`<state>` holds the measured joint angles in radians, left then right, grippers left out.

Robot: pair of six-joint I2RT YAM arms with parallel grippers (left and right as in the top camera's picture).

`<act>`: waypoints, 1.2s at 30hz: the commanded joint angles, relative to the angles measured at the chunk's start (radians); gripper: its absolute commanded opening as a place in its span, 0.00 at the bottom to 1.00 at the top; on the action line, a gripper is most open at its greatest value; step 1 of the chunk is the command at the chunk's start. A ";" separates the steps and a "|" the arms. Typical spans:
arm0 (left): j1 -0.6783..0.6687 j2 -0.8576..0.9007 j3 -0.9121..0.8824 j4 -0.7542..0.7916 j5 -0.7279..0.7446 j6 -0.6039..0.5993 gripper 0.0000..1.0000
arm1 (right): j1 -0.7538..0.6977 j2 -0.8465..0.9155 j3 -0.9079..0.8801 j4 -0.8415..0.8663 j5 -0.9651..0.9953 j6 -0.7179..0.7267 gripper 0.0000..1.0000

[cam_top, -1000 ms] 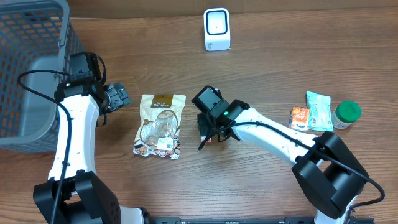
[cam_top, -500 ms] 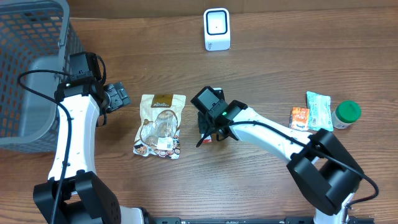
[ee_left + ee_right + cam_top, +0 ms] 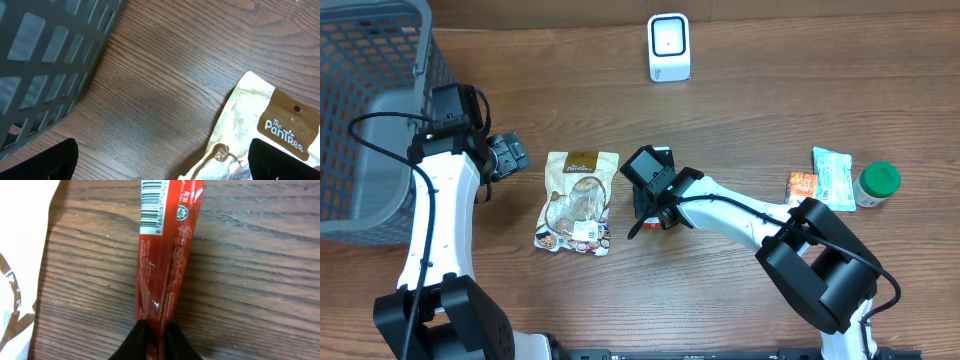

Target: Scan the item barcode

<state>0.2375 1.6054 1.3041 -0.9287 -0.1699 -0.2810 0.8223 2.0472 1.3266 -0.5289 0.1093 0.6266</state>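
A: What does the wrist give that overhead doesn't?
B: The right wrist view shows the right tool (image 3: 152, 336) pinched onto the near end of the red stick packet (image 3: 169, 255). The barcode (image 3: 152, 205) is face up toward its far end. Overhead, the arm covers the packet almost wholly, mid-counter.

A: How does the packet look?
B: Long, narrow, glossy red, with white print and a seam down the middle. It's on or just over the wood counter (image 3: 250, 280), can't tell which.

A: What's around it?
B: Snack bag (image 3: 578, 190) just left of it. Scanner (image 3: 669, 47) at the far edge, well apart. Orange sachet (image 3: 801, 189), teal pack (image 3: 833, 177) and green-lidded jar (image 3: 878, 183) sit at the right. Grey basket (image 3: 370, 100) at the left. Left tool (image 3: 165, 161) is wide and holds nothing, between basket and snack bag.
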 commanded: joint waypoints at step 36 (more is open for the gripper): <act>-0.002 -0.008 0.006 -0.002 -0.013 0.011 1.00 | -0.132 -0.084 0.008 -0.210 -0.169 -0.190 0.41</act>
<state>0.2375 1.6054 1.3041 -0.9287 -0.1699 -0.2810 0.6880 1.9831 1.3304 -0.7444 -0.0948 0.4427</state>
